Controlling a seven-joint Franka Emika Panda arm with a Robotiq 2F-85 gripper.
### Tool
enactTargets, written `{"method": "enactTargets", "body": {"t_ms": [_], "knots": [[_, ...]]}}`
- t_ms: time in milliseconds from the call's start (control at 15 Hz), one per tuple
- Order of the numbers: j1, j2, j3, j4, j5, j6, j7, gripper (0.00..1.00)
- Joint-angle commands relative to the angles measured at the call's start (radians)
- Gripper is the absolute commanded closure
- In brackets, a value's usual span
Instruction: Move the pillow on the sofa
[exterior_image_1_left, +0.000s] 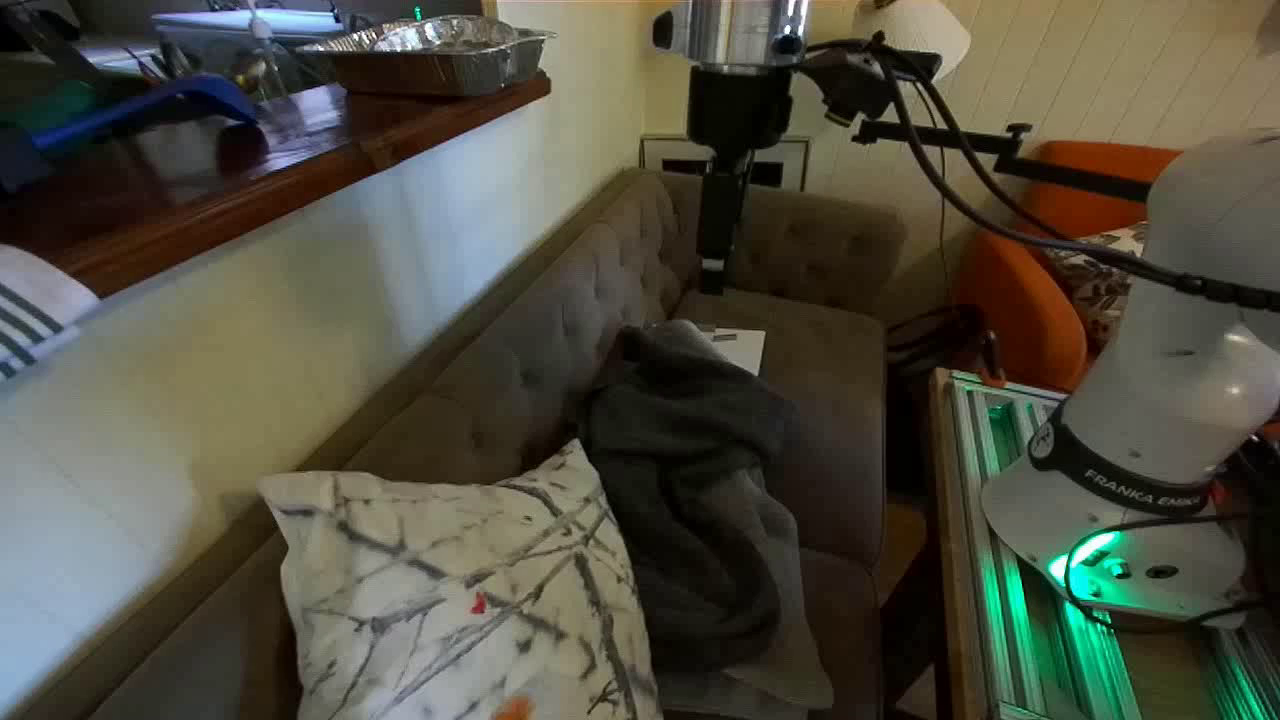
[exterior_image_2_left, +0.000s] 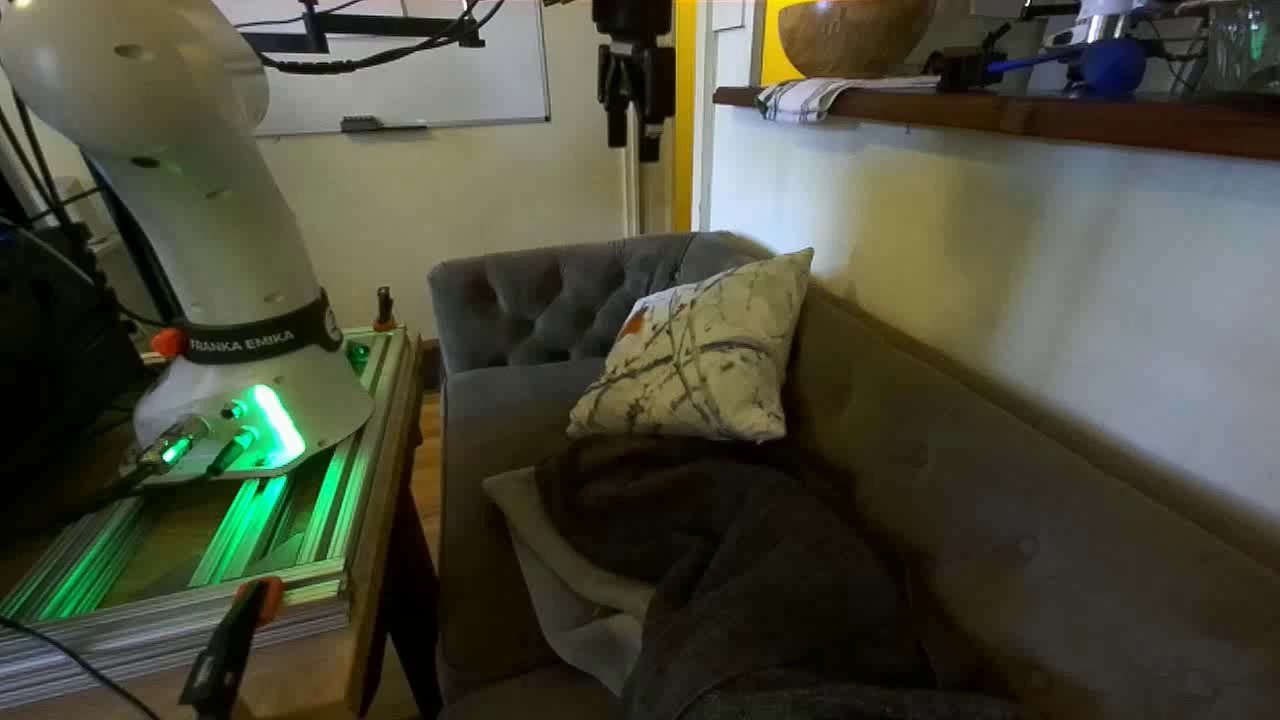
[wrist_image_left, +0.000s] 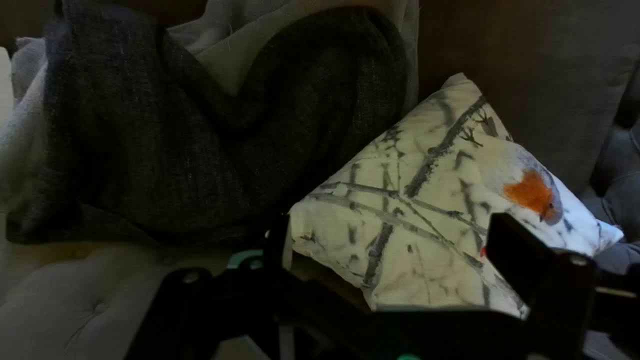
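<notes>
A white pillow with grey branches and an orange-breasted bird stands tilted on the grey tufted sofa; it shows in both exterior views (exterior_image_1_left: 460, 600) (exterior_image_2_left: 700, 350) and in the wrist view (wrist_image_left: 425, 200). The sofa's seat (exterior_image_1_left: 835, 440) (exterior_image_2_left: 500, 430) runs along the wall. My gripper (exterior_image_1_left: 712, 278) (exterior_image_2_left: 634, 145) hangs fingers down in the air above the sofa, apart from the pillow. In the wrist view my gripper (wrist_image_left: 390, 232) is open, its two black fingers spread with the pillow showing beyond and between them. Nothing is held.
A crumpled dark grey blanket (exterior_image_1_left: 690, 480) (exterior_image_2_left: 780, 580) (wrist_image_left: 200, 145) lies on the sofa beside the pillow. A white clipboard (exterior_image_1_left: 742, 348) lies behind it. A wooden counter (exterior_image_1_left: 300, 170) (exterior_image_2_left: 1000, 115) with a foil tray (exterior_image_1_left: 440, 65) overhangs the sofa. An orange armchair (exterior_image_1_left: 1025, 300) stands nearby.
</notes>
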Motion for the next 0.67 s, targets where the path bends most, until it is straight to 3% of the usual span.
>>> {"method": "enactTargets", "body": {"t_ms": [0, 467, 600], "knots": [[-0.006, 0.000, 0.006, 0.001, 0.003, -0.002, -0.002, 0.00], [-0.006, 0.000, 0.006, 0.001, 0.003, -0.002, -0.002, 0.00], [0.003, 0.071, 0.003, 0.028, 0.009, 0.058, -0.033, 0.00]]}}
